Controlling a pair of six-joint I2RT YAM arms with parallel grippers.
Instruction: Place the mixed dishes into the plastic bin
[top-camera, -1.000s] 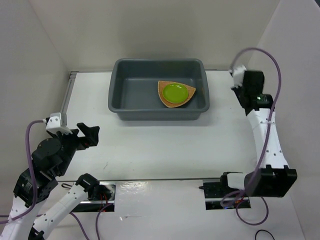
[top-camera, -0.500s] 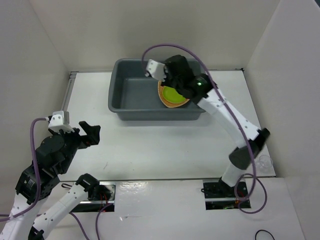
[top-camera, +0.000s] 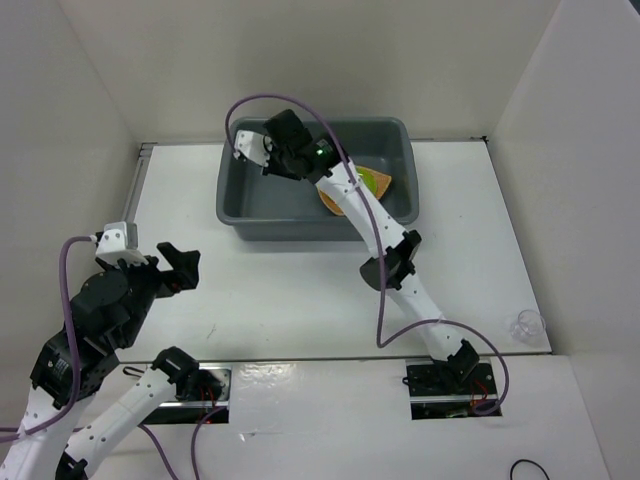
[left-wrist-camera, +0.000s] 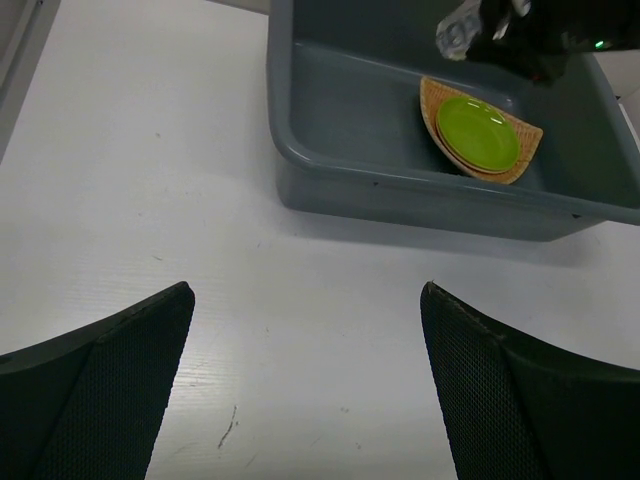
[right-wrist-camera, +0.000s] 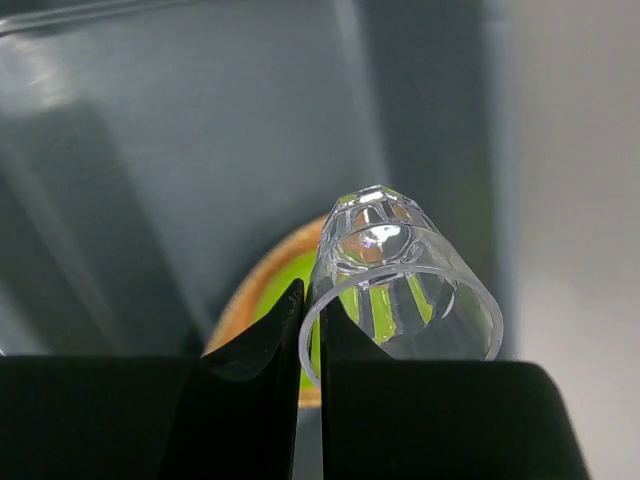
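Note:
The dark grey plastic bin (top-camera: 300, 226) stands at the back of the table. In its right half a lime-green plate (top-camera: 377, 181) rests on an orange-tan woven plate (top-camera: 333, 204). My right gripper (top-camera: 262, 152) hovers over the bin's back left part, shut on the rim of a clear plastic cup (right-wrist-camera: 400, 285). In the right wrist view the two plates (right-wrist-camera: 285, 283) show under the cup. My left gripper (top-camera: 178, 264) is open and holds nothing, high at the near left, well short of the bin (left-wrist-camera: 450, 205); its view also takes in the green plate (left-wrist-camera: 478, 133) and the cup (left-wrist-camera: 458, 34).
A second clear cup (top-camera: 527, 325) stands on the table by the right wall. White walls close the table in on the left, back and right. My right arm stretches across the bin's front rim and over the plates.
My right arm has swung from the right wall across the bin to its back left, carrying the clear cup. The left arm has hardly moved.

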